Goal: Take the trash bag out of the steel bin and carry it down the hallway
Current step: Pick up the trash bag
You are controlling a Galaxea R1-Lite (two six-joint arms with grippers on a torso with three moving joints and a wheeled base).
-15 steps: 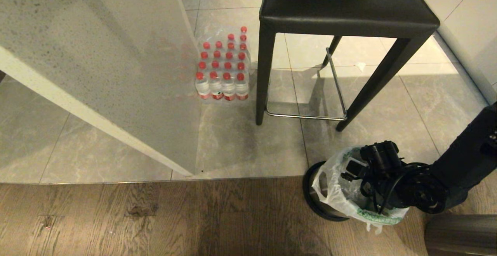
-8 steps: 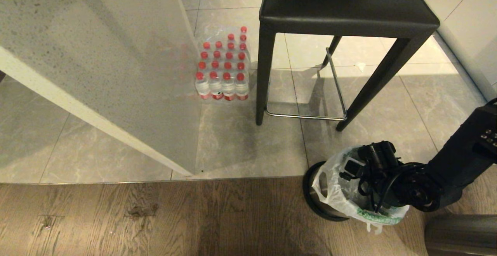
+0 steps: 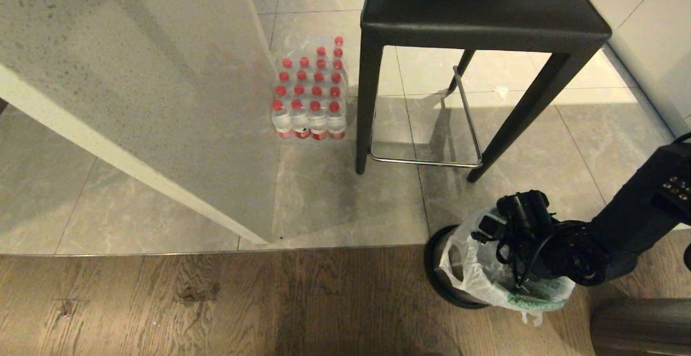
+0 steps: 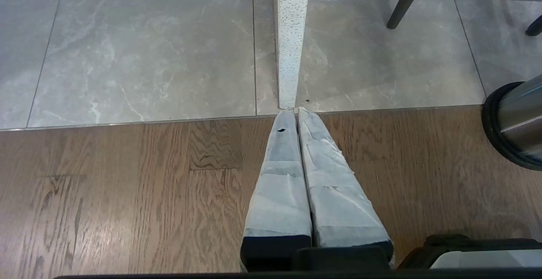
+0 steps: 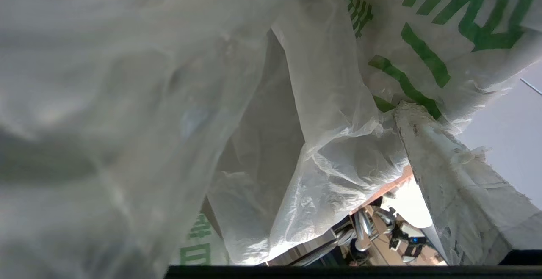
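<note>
Where wood floor [image 3: 216, 302] met tile, our right gripper [image 3: 494, 237] reached wide-open into the trash bag [image 3: 480, 275] lining the steel bin [image 3: 440, 283], seeking plastic to pinch.

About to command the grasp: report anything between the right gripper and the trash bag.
Nothing visible does. The right gripper is already down among the trash bag at the mouth of the steel bin; one padded finger lies against the green-printed plastic. The other finger is hidden behind the film.
</note>
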